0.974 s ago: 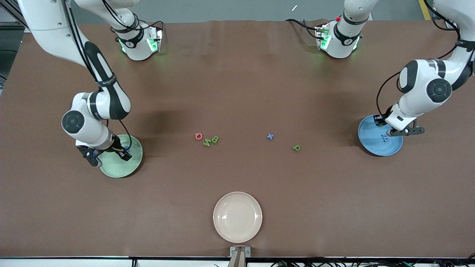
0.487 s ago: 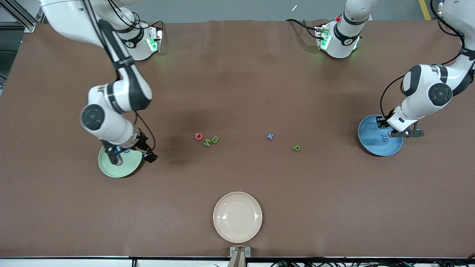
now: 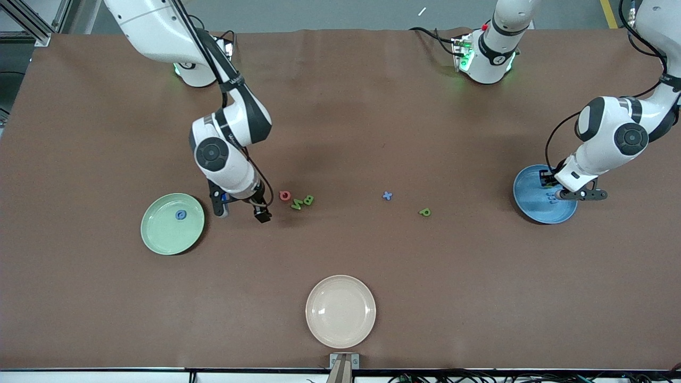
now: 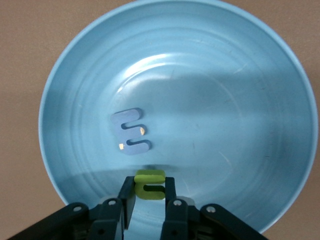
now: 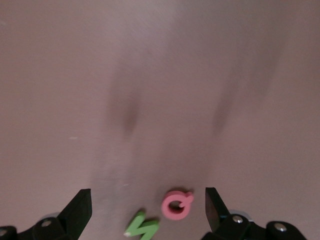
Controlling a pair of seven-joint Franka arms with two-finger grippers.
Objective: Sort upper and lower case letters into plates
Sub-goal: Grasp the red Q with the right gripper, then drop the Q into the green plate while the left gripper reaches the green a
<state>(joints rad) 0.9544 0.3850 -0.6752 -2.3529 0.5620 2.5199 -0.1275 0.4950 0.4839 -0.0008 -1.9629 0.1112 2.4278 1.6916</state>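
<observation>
Crowding is my worry: my right gripper point(image 3: 242, 208), jaws wide apart beside the red Q point(image 3: 285, 196), could nudge the touching green N point(image 3: 297, 204) and B point(image 3: 308, 200), while my left gripper point(image 4: 146, 194), clamped on the green n point(image 4: 149, 183) over the blue plate point(image 3: 524, 198), leaves the blue m point(image 4: 130, 132) visible from the front.

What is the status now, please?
Right gripper open, over the table beside red Q. Left gripper shut on green n, over blue plate. Nothing in the way.
</observation>
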